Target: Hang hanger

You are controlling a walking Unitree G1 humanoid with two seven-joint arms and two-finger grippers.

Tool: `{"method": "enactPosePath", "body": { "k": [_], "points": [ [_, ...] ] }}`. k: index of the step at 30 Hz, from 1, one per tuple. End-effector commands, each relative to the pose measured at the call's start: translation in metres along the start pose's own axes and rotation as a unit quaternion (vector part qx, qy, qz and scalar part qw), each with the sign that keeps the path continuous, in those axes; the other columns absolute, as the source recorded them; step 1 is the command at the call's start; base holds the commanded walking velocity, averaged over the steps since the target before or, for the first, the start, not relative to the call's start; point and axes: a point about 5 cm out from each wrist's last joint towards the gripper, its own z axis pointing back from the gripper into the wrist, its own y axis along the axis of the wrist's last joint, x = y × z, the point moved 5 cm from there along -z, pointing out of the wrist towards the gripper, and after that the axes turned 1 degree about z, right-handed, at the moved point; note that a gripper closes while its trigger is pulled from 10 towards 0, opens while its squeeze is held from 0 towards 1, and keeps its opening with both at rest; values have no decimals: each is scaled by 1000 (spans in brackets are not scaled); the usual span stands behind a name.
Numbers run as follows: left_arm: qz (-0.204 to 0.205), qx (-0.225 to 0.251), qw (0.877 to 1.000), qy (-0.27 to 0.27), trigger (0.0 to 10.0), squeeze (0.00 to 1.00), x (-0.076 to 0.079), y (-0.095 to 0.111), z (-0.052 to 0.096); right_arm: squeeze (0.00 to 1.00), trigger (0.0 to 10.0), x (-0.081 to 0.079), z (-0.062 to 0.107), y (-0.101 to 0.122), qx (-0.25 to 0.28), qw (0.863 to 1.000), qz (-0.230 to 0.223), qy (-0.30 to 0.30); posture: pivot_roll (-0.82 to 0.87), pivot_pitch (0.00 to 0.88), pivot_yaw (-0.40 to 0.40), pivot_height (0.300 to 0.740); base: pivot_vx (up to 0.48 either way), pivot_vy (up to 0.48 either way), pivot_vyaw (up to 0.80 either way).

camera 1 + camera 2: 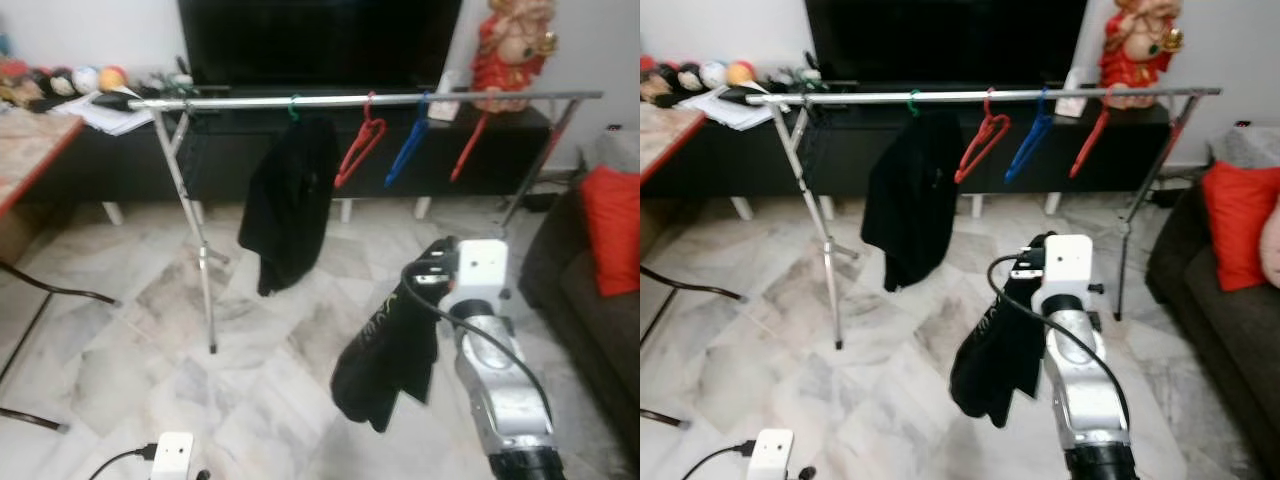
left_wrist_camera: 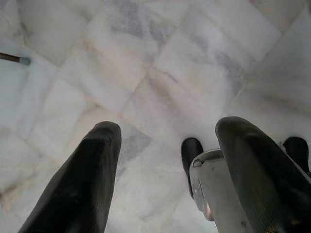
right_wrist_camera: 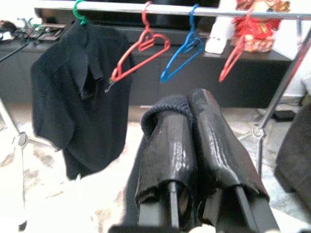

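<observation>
Right wrist view shows the right tool clenched on a black garment, which hangs down from it over the marble floor. Ahead stands a metal clothes rail. On it hang a green hanger carrying a black shirt, two red hangers and a blue hanger, all empty. Left wrist view shows the left tool released, its fingers wide apart, pointing down to the floor.

A steel rail carries a green hanger with a black shirt. Beside it hang two red hangers and a blue hanger. The rack stands on a marble floor.
</observation>
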Motion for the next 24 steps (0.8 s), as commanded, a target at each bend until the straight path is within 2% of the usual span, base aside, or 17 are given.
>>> {"method": "enactPosePath", "body": {
  "k": [1,24],
  "points": [
    [-7,-10,1000,-1,10000,0,0,-5,1,0,10000,5,-1,11,21,1000,7,-7,-79,0,-1,740,0,-281,0],
    [-5,-10,1000,1,10000,0,0,-2,0,0,10000,6,-2,12,22,1000,4,-13,-80,0,2,740,0,-253,0]
  ]
}}
